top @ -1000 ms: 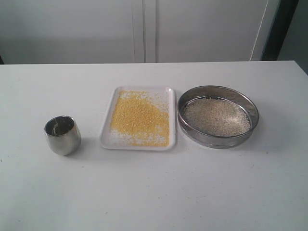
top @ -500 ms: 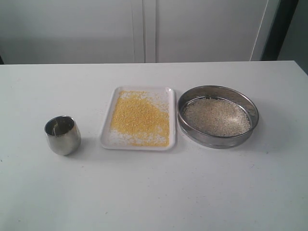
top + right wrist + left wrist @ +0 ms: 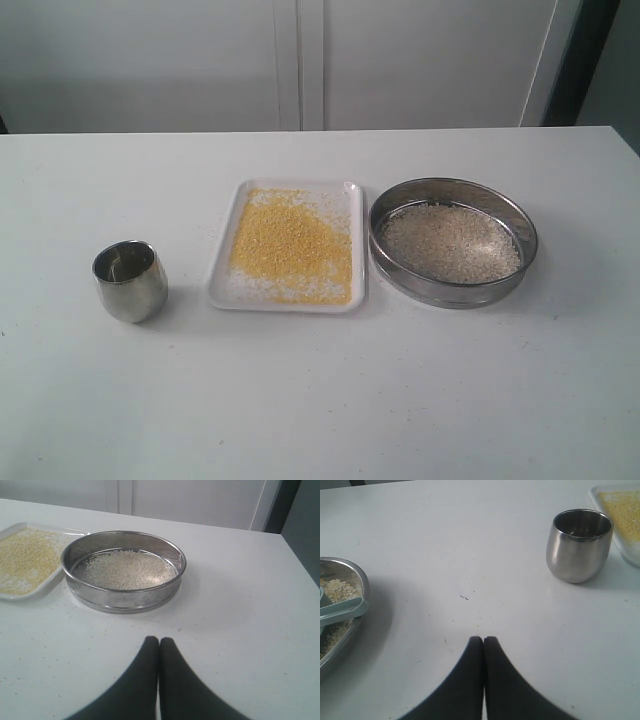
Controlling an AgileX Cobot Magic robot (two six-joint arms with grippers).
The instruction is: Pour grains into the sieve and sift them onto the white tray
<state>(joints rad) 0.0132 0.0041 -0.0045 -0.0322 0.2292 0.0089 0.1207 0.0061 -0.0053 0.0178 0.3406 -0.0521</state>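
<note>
The white tray (image 3: 222, 285) lies in the middle of the table with golden-yellow grains (image 3: 290, 245) spread over it. To its right stands the steel sieve (image 3: 452, 290), off-white rice-like grains (image 3: 450, 242) lying on its mesh. The sieve (image 3: 120, 597) and a corner of the tray (image 3: 30, 596) also show in the right wrist view. My left gripper (image 3: 483, 639) is shut and empty above bare table, short of the steel cup (image 3: 577, 547). Shut and empty too, my right gripper (image 3: 159, 640) hangs short of the sieve. Neither gripper shows in the exterior view.
A small rounded steel cup (image 3: 130, 280) stands left of the tray. In the left wrist view a metal dish (image 3: 362, 582) holding grain and a pale scoop (image 3: 342, 611) sits at the table's side. Stray grains dot the table around the sieve.
</note>
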